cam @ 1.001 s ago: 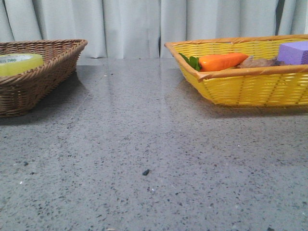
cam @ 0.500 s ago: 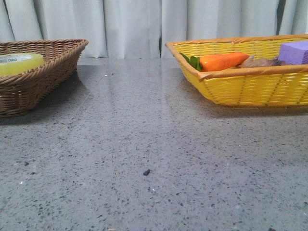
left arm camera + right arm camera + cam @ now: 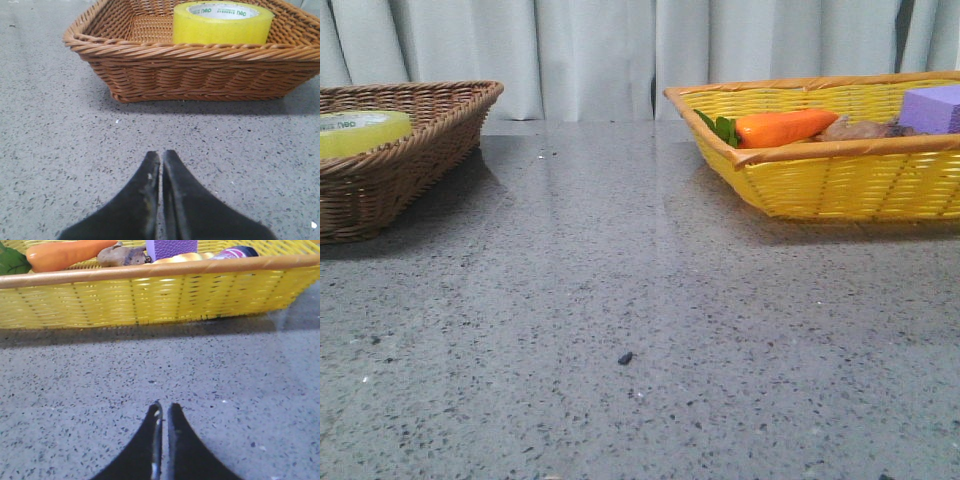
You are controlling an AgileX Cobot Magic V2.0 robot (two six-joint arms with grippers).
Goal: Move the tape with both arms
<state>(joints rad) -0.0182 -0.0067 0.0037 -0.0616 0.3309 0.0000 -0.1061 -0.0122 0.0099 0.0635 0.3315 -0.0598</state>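
The tape (image 3: 223, 22), a yellow roll, lies flat in the brown basket (image 3: 190, 75) on the left of the bench (image 3: 640, 330), close to the far wall in the left wrist view. The left claw (image 3: 161, 156) hangs low over the bench in front of that basket with its fingers pressed together and nothing between them; the right claw (image 3: 163, 410) is likewise closed and empty before the yellow basket (image 3: 150, 295), which holds a carrot (image 3: 65, 252), a purple block (image 3: 171, 247) and other small things. This scene would suit either a roll waiting to be carried out of the brown basket or one just set down in it, so the risks depend on which way the work goes. If the roll is to be lifted, the woven wall stands between claw and tape, and a low approach could catch the rim and drag or tip the light basket. The roll's smooth, broad side may slip from a narrow pinch. A hand-over in mid-air risks a drop if one claw lets go too soon, and the crowded yellow basket leaves little room.
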